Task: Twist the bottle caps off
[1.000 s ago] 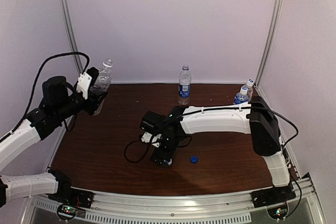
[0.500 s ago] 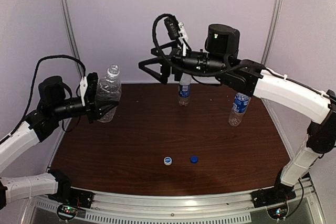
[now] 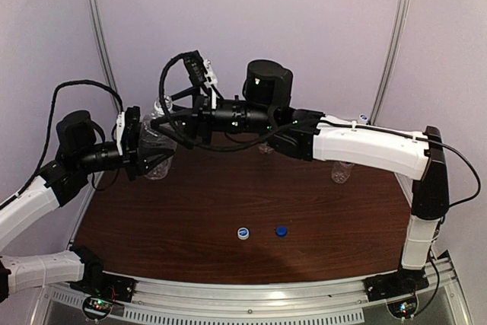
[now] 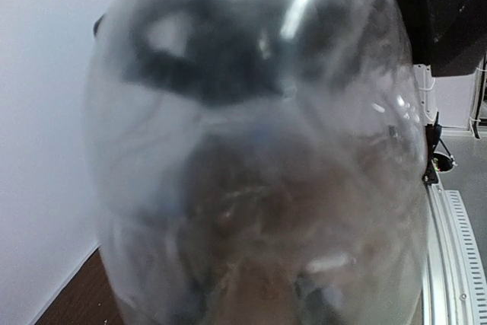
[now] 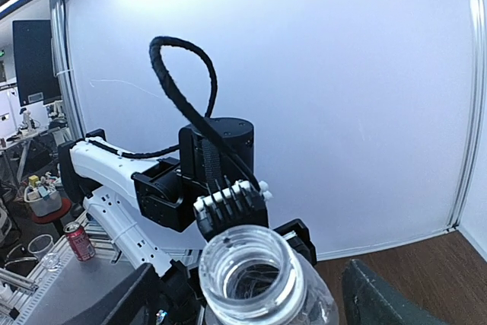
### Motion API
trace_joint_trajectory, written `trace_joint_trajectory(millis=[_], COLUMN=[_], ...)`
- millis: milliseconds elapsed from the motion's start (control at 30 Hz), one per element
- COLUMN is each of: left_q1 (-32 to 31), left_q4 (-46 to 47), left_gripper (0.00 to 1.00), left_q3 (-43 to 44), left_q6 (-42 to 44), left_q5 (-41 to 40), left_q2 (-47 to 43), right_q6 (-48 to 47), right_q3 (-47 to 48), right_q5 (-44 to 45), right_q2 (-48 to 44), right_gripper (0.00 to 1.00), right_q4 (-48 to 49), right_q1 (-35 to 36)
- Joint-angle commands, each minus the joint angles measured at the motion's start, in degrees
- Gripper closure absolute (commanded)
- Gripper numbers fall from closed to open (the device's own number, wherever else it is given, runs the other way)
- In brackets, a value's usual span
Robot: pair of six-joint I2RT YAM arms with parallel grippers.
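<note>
Two caps lie loose on the near middle of the table [image 3: 175, 218], a white-and-blue cap [image 3: 243, 232] just left of a dark blue cap [image 3: 281, 230]. The left gripper [image 3: 146, 151] is clamped on the body of a clear bottle [image 3: 158, 160], holding it roughly upright above the far left of the table, neck up. The right arm reaches across from the right. The right gripper [image 3: 163, 123] sits at that neck with its fingers [image 5: 380, 294] apart, one on each side of the mouth. The right wrist view shows bare threads and an open mouth, so this bottle carries no cap for those jaws to twist. The remaining work probably lies far right, where a second bottle [image 3: 339, 174] stands half hidden behind the right arm, the nearer arm to it.
</note>
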Motion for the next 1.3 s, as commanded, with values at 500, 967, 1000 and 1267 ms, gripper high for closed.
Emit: trace_joint_trajectory(millis=[500, 967, 1000, 1267], left_q1=[-0.6, 0.1, 0.8, 10.8], left_q4=[3.2, 0.7, 0.5, 0.3], left_gripper=[0.74, 0.03, 0.03, 0.03], left_q3=[-0.8, -3.2, -4.0, -10.9], left_q6=[-0.4, -0.6, -0.9, -9.8], left_q5=[0.6, -15.8, -18.4, -23.5], left_q2=[0.4, -2.9, -3.8, -10.1], right_q6=[0.1, -1.2, -2.3, -3.4], right_q3=[5.2, 8.9, 8.9, 10.3], right_q5=[0.0, 17.5, 21.4, 28.1], right_q2=[1.8, 2.3, 2.4, 11.3], right_gripper=[0.45, 1.0, 1.0, 1.0], right_q4=[-3.2, -14.3, -14.4, -10.0], right_q1=[-0.5, -5.5, -6.5, -13.0])
